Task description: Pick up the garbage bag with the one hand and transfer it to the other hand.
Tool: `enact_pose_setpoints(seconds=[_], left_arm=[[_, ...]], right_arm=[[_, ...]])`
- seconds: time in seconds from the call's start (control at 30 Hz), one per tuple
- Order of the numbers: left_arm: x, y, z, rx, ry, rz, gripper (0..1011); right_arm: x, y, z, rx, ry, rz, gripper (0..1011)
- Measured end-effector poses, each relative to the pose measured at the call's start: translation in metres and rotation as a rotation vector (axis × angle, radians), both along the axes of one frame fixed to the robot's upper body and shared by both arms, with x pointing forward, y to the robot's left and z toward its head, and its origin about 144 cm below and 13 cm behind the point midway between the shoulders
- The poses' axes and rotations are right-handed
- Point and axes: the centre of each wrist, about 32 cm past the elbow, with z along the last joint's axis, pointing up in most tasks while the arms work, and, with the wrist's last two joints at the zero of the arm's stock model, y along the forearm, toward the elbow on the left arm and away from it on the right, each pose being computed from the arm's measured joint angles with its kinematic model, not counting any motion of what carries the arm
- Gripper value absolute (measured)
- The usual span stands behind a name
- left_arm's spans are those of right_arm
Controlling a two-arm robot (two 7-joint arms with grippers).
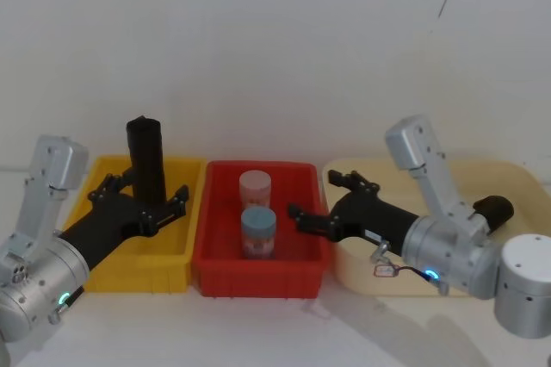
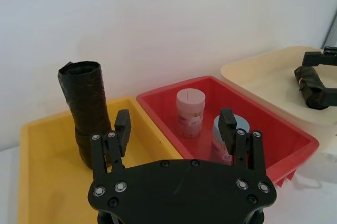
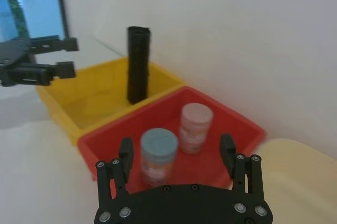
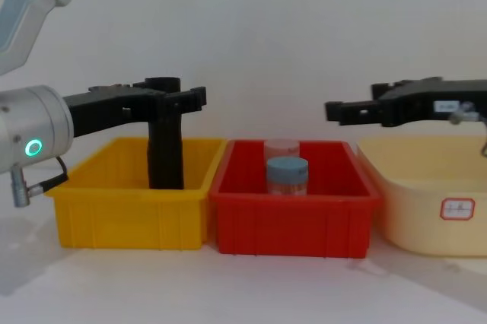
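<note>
The garbage bag [image 1: 145, 156] is a tall black roll with a band at mid-height, standing upright in the yellow bin [image 1: 138, 276] and rising well above its rim. My left gripper [image 1: 142, 193], on the silver wrist with the green ring light, hovers open over that bin. In the left wrist view the garbage bag [image 2: 87, 113] stands just beyond one finger [image 2: 122, 126], untouched. From the chest view the left gripper [image 4: 179, 100] is level with the roll's upper part. My right gripper [image 1: 320, 196], with a white label, hangs open and empty over the red bin's right end.
The red bin [image 1: 258, 281] in the middle holds a pink-lidded jar [image 1: 255, 188] and a blue-lidded jar [image 1: 258, 229]. A cream tub [image 1: 516, 173] on the right holds another dark roll [image 1: 492, 209], lying down. A white wall stands close behind the bins.
</note>
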Motion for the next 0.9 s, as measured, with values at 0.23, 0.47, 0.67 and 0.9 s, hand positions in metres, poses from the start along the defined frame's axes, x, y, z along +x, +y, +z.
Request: enact_pose_setpoints(seconds=[0.23, 0.47, 0.67, 0.9], left_arm=[[-0.002, 0.002, -0.001, 0.004, 0.003, 0.011, 1002], [-0.002, 0.003, -0.001, 0.006, 0.004, 0.017, 1002], [-0.003, 0.004, -0.001, 0.007, 0.005, 0.020, 1002], [-0.003, 0.004, -0.002, 0.008, 0.006, 0.022, 1002]], right_arm=[[0.009, 0.011, -0.003, 0.012, 0.016, 0.047, 1001], [0.022, 0.021, -0.007, 0.018, 0.032, 0.084, 1001], [0.032, 0.026, -0.012, 0.015, 0.045, 0.100, 1001], [0.043, 0.031, -0.018, -0.008, 0.061, 0.109, 1001]])
